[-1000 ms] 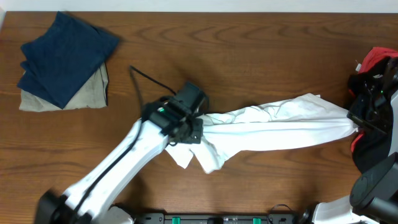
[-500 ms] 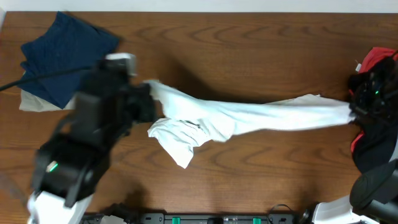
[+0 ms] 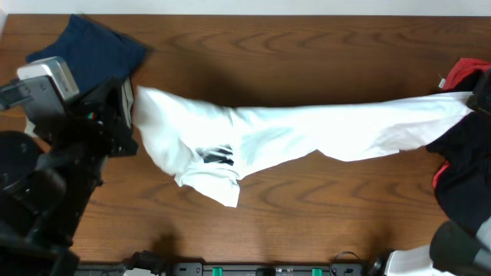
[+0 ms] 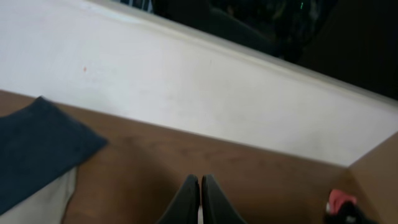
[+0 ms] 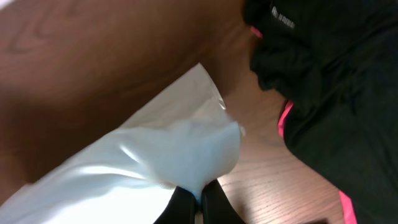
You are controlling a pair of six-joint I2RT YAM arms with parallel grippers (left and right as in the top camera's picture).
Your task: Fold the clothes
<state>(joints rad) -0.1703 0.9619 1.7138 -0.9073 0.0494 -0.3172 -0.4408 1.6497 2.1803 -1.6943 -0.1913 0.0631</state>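
Overhead, the white T-shirt [image 3: 307, 130] hung stretched across the table [image 3: 307, 46] from left to right. Its left part sagged in a bunched fold toward the wood, with some black lettering [image 3: 217, 156] showing there. The left gripper [image 3: 130, 107] met the shirt's left end and was closed on it, just beside the navy garment [image 3: 96, 46]. The shirt's right end reached the frame's right side, above a heap of dark clothes [image 3: 460, 165] with red in it.

In the left wrist view the fingers [image 4: 188, 198] were pressed together at the tips with no gap. The cloth itself could not be seen from this angle. At lower left the navy garment lay on a beige garment [image 4: 43, 199], and a pale wall [image 4: 186, 81] stood beyond the table's far edge.

In the right wrist view the right gripper [image 5: 199, 200] was clamped on a gathered corner of the shirt, and the white fabric fanned up and to the left from the fingers. To the right lay the heap of dark clothes — black cloth with pink trim, resting on the wood.
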